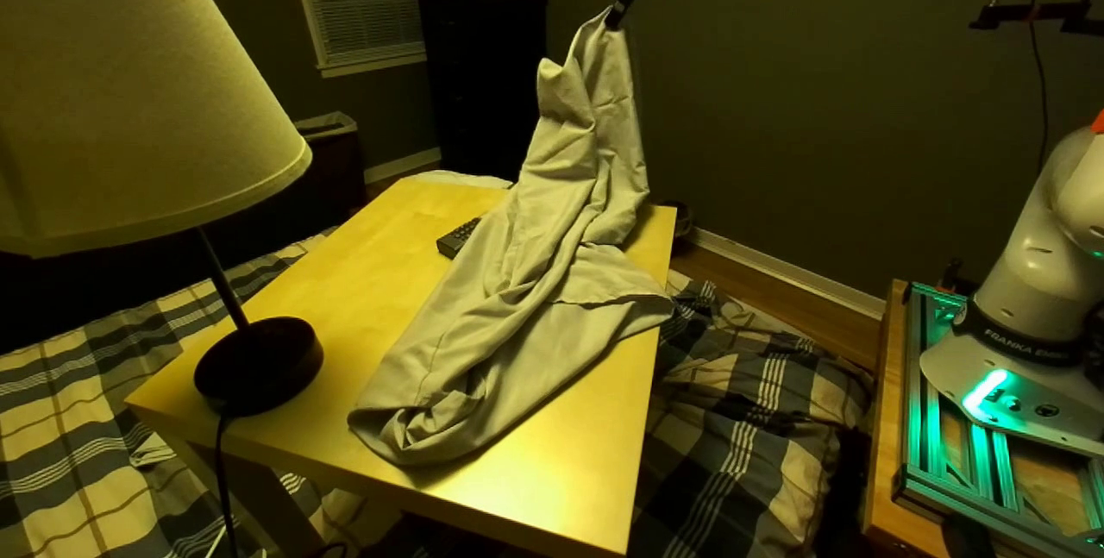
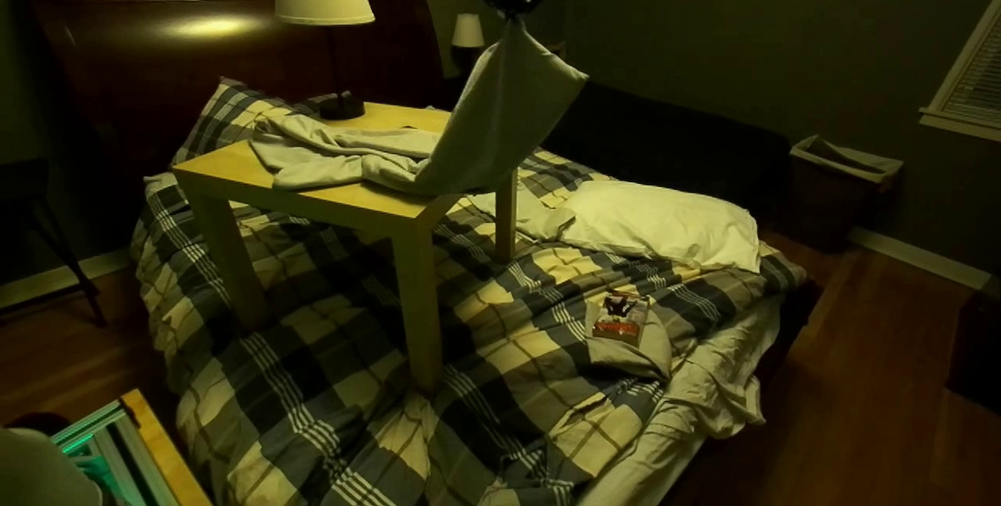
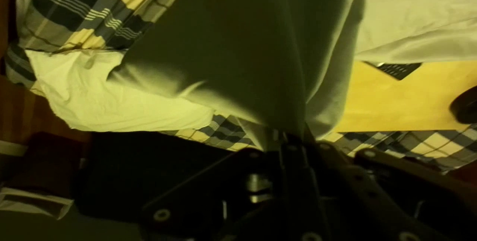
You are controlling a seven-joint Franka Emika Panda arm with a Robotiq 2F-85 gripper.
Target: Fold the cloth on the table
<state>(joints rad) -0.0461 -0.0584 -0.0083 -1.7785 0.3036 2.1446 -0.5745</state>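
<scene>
The pale grey-beige cloth runs wrinkled and bunched over the yellow table, with one end pulled up into the air. In both exterior views my gripper is high above the table and shut on that raised end. The cloth hangs from the fingertips, with a free corner sticking out to the side. Its other end lies on the tabletop. In the wrist view the cloth fills the middle and gathers at the gripper; the dark fingertips are partly hidden by it.
A lamp with a black base stands on the table. A dark remote lies beside the cloth and shows in the wrist view. The table stands on a plaid bed with a white pillow and a book.
</scene>
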